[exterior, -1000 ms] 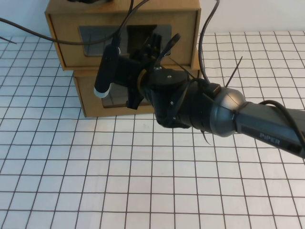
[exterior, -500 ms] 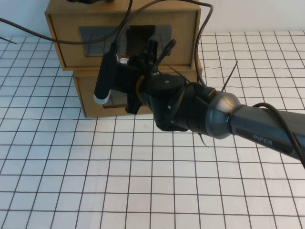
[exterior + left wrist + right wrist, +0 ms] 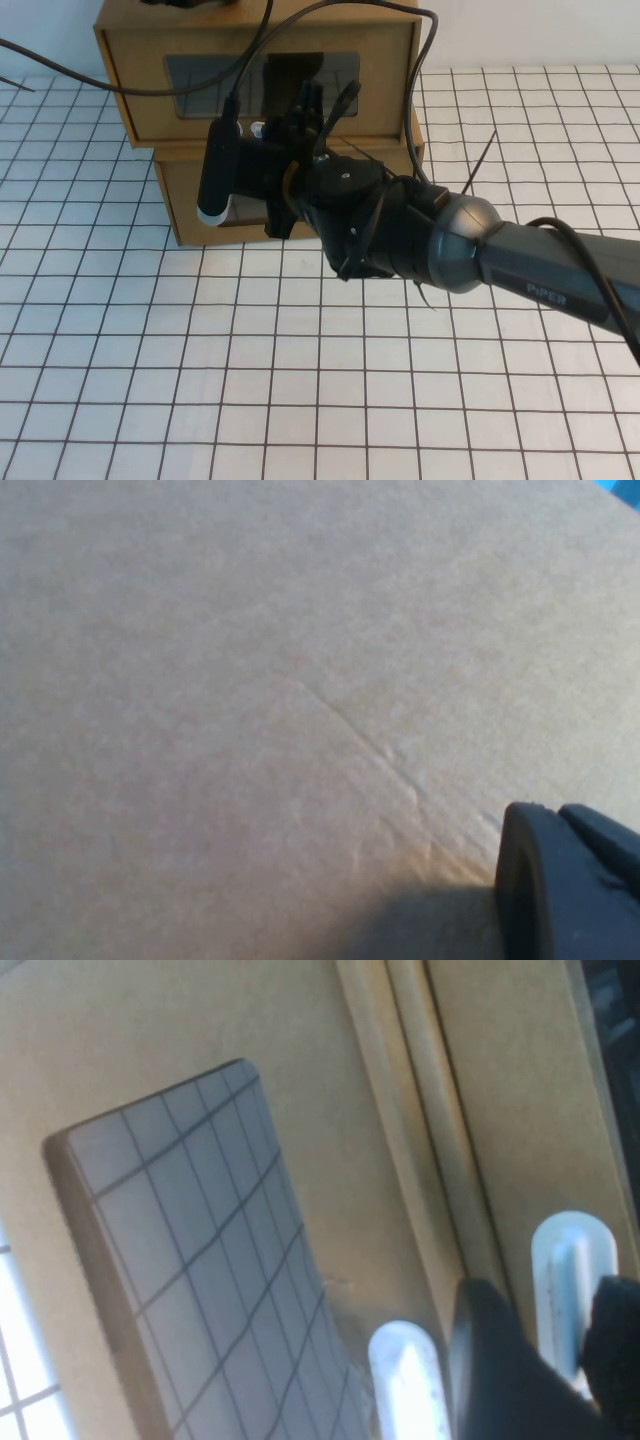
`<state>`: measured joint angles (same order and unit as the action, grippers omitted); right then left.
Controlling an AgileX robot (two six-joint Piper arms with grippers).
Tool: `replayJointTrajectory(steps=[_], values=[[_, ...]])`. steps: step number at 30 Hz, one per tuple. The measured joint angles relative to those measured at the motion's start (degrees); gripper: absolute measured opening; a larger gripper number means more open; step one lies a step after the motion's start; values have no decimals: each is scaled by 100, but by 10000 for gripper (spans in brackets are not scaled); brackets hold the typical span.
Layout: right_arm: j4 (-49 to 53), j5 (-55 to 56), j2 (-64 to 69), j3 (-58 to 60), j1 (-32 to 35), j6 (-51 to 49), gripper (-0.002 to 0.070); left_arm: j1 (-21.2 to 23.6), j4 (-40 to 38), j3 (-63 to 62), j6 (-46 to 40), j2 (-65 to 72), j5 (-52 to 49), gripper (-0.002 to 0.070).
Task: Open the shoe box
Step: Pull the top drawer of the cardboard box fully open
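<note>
Inspector: Position of the right tool?

Assessor: It reaches in from the robot's right and sits against the front of the upper shoe box. It lies over the window, just above the seam with the lower shoe box. Its dark fingertips stand apart, so it is released. A cardboard ridge runs close by them, and nothing is seen clamped.

Inspector: Location of the boxes?

Assessor: They are stacked at the far side of the counter, with the window fronts facing the robot. Both appear closed.

Inspector: Left tool?

Assessor: Its own camera shows it hard up against plain cardboard. Its grip state cannot be told.

Inspector: Handling?

Assessor: The box is judged light and thin-walled. It should be stiff along the folds and easily creased mid-panel. The smooth board offers little friction. If pulled without bracing, the top box may slide on the one below. The window film looks flimsy, so keep off it.

Inspector: Recommended hold?

Assessor: Take the edge or lip of the front panel beside the seam. Pinch across the cardboard's thickness and draw gently and straight. Which way the front opens cannot be told from these views.
</note>
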<state>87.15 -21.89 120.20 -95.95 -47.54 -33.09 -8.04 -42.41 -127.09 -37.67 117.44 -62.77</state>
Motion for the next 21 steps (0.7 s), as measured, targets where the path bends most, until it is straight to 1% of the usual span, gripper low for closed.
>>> replayJointTrajectory(steps=[5, 10, 16, 17, 19, 21], values=[[198, -52, 23, 0, 0, 0, 179, 0, 0, 0, 0, 0, 0, -2], [593, -222, 90, -11, -25, 0, 131, 0, 0, 0, 0, 0, -29, -2], [803, -355, 152, -48, -46, -10, 99, 0, -15, 0, 0, 0, -68, -2], [830, -359, 152, -48, -46, -10, 89, 0, -15, 0, 0, 0, -85, -2], [857, -379, 152, -63, -46, -10, 42, 0, -19, 0, 0, 0, -96, -2], [857, -379, 152, -73, -46, -10, 17, 0, -29, 0, 0, 0, -103, -2]])
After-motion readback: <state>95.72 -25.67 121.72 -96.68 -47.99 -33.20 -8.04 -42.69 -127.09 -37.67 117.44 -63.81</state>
